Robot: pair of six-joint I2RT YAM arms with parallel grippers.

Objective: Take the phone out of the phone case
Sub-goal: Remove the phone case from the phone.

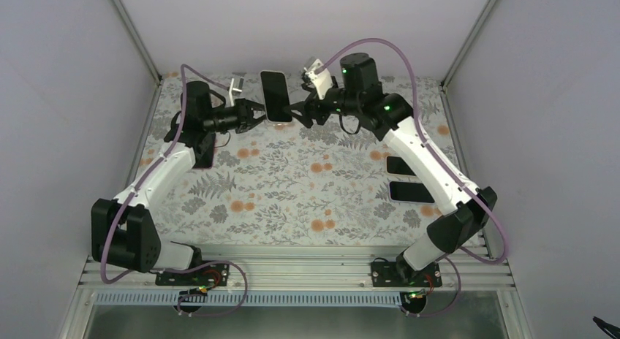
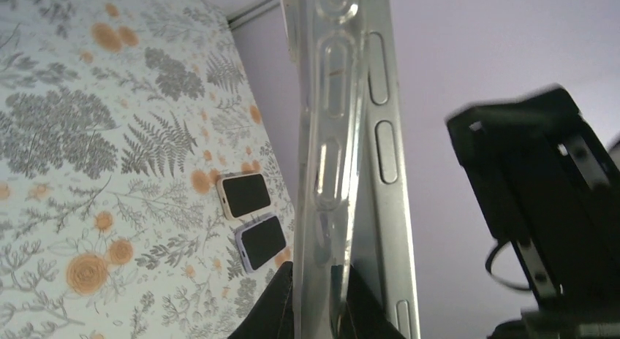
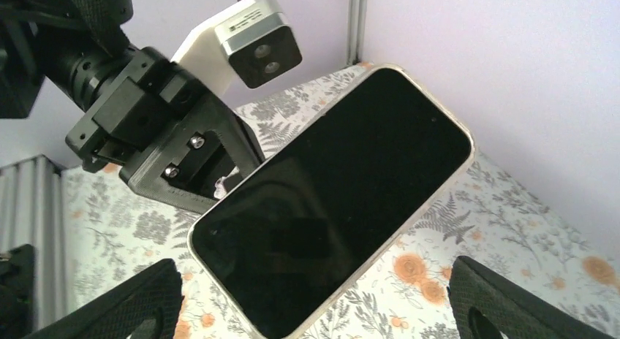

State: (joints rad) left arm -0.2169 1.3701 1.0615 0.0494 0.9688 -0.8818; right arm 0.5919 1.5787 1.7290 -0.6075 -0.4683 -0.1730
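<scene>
The phone [image 1: 275, 96] is held up above the back of the table, black screen facing the top camera. My left gripper [image 1: 256, 112] is shut on its left side. In the left wrist view the fingers [image 2: 274, 310] pinch the wall of the clear phone case [image 2: 329, 134], and the phone's silver edge [image 2: 380, 134] with its buttons stands just right of that wall, apart from it at the top. My right gripper [image 1: 296, 109] is open at the phone's right side. Its fingers [image 3: 139, 299] stand wide apart, either side of the phone's screen [image 3: 329, 200], touching nothing.
Two other cased phones lie on the floral table at the right, one beige [image 1: 399, 165] [image 2: 246, 194] and one pale purple [image 1: 411, 191] [image 2: 262, 241]. A dark flat object [image 1: 206, 153] lies under my left arm. Enclosure walls and posts close in the back and sides.
</scene>
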